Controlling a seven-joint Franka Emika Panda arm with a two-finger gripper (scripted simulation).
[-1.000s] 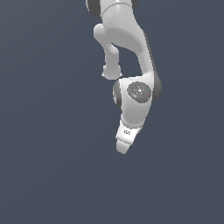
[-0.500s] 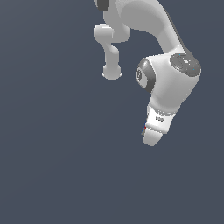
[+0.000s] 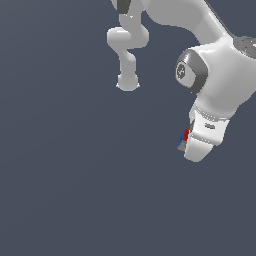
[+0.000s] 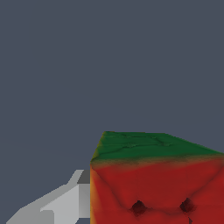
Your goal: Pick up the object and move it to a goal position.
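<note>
In the exterior view the arm's white hand (image 3: pixel 205 132) hangs at the right, pointing down. Only a sliver of the object (image 3: pixel 184 139) shows at its left edge, in red, blue and grey. My gripper (image 3: pixel 187 144) is mostly hidden behind the hand body. The lower right of the wrist view is filled at close range by the object (image 4: pixel 157 183), a cube with a red face bearing dark spots and a green side. One grey finger (image 4: pixel 65 203) presses against the cube's side; the other finger is out of frame. The gripper looks shut on the cube.
Plain dark grey-blue background surrounds the arm in both views. The arm's base (image 3: pixel 127 82) and upper links (image 3: pixel 210 65) stand at the top of the exterior view. No other objects show.
The arm has swung steadily toward the exterior view's right and slightly higher. The hand looks larger now, and the cube's coloured edge shows beside it.
</note>
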